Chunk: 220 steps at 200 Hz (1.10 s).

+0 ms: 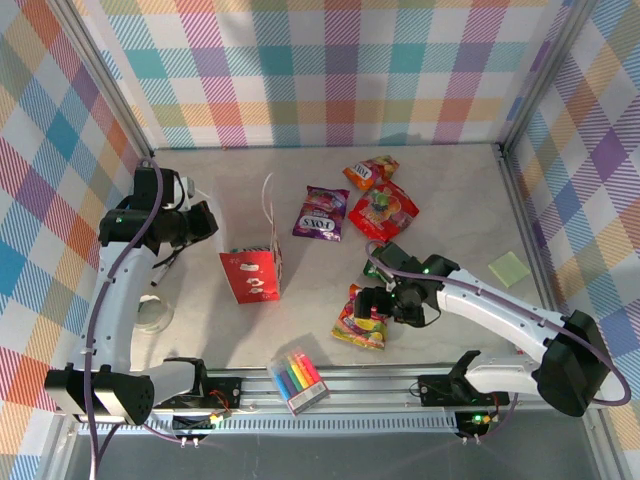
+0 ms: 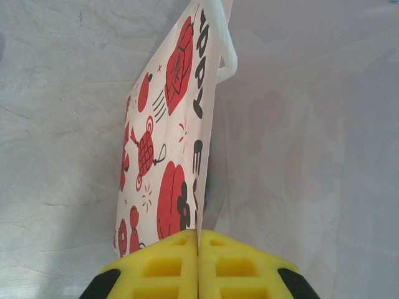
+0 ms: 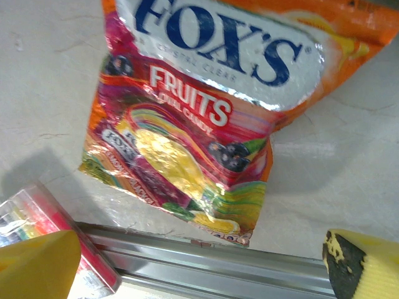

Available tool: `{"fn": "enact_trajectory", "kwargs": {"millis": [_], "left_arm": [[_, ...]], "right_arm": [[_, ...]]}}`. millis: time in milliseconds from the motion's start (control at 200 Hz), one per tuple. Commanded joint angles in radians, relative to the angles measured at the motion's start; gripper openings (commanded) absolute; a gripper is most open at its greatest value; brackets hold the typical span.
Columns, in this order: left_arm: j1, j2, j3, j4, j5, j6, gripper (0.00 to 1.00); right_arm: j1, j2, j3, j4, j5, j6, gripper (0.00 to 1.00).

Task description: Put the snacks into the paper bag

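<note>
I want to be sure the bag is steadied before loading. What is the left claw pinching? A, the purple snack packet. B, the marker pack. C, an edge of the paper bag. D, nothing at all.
C: in the left wrist view the left claw is shut tight on an edge of the paper bag, with the paper caught between its jaws.

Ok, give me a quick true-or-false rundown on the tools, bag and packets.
1. The left tool is shut on the paper bag edge. True.
2. The right tool grips a packet. False: it hangs open over the FOX'S Fruits packet, which lies on the table.
3. The marker pack lies by the front rail. True.
4. The purple packet is inside the bag. False: it lies on the table beside the red packet.
</note>
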Motion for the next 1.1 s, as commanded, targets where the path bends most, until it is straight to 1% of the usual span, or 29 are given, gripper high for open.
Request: {"fn": "enact_trajectory", "kwargs": {"millis": [0,175,555,725,850,950,1095], "left_arm": [[0.011,-0.007,0.004,-0.012,0.023,-0.001,0.03],[0.01,-0.008,-0.006,-0.015,0.025,0.003,0.03],[0.011,0.002,0.002,-0.018,0.021,0.007,0.03],[0.011,0.009,0.006,-0.023,0.018,0.008,0.03],[0.011,0.012,0.008,-0.025,0.013,0.01,0.04],[0.011,0.014,0.007,-0.026,0.014,0.011,0.03],[0.011,0.013,0.007,-0.031,0.01,0.011,0.03]], "right_arm": [[-0.011,0.003,-0.042,0.081,-0.045,0.051,0.99],[-0.013,0.082,-0.083,0.157,-0.088,0.057,0.99],[-0.02,0.211,-0.157,0.32,-0.112,0.092,0.99],[-0.024,0.273,-0.153,0.364,-0.113,0.104,1.0],[-0.028,0.31,-0.122,0.389,-0.113,0.095,0.96],[-0.028,0.349,-0.08,0.382,-0.11,0.077,0.89],[-0.029,0.372,-0.044,0.357,-0.083,0.07,0.74]]}}
